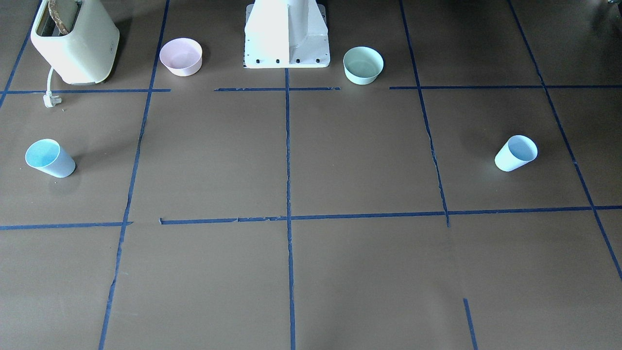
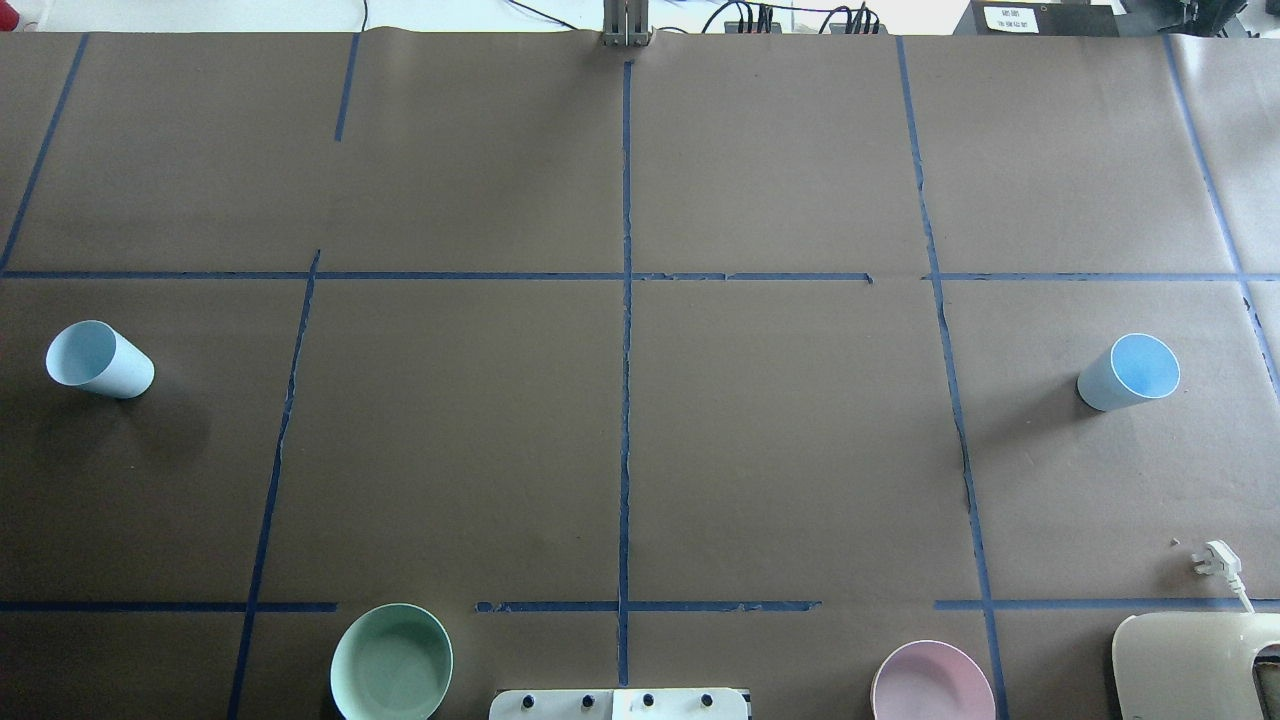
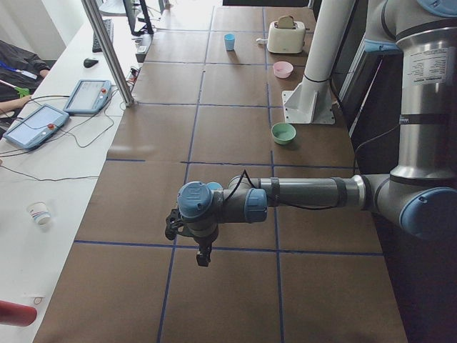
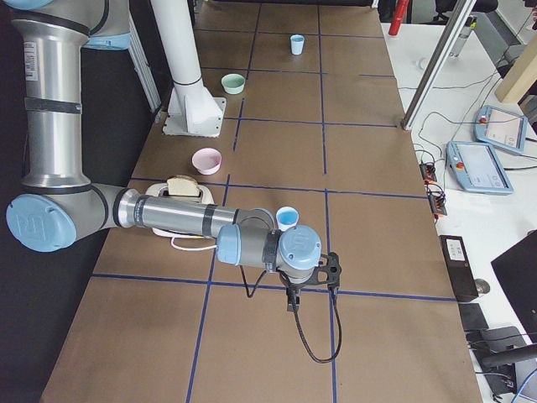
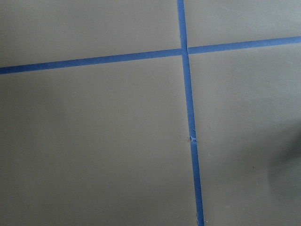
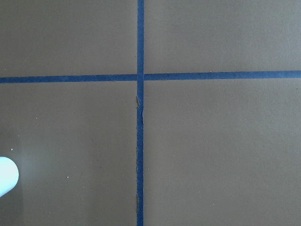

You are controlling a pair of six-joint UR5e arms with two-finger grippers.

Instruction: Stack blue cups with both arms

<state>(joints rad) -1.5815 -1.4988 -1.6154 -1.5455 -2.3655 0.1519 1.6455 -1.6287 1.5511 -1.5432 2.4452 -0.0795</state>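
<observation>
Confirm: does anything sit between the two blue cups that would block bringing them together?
Nothing visible does. The left-side blue cup and the right-side blue cup stand at opposite table ends, with only tape lines on the paper between them. The mint-green bowl, pink bowl and toaster sit nearer the robot's base, off that line.

Left arm (image 3: 307, 193): near and large, its forearm stretched level from the right edge out over the brown table (image 3: 228, 300).
Left gripper (image 3: 203, 259): black, pointing down above a blue tape line; too small to tell how its jaws stand.
Blue cup (image 3: 229, 42): upright at the far end, near the toaster (image 3: 286, 34).
Bowls: pink bowl (image 3: 283, 69) beyond the white pedestal (image 3: 308, 107), mint-green bowl (image 3: 283, 133) on its near side.
Side desk: two tablets (image 3: 87, 96), a paper cup (image 3: 39, 212).
</observation>
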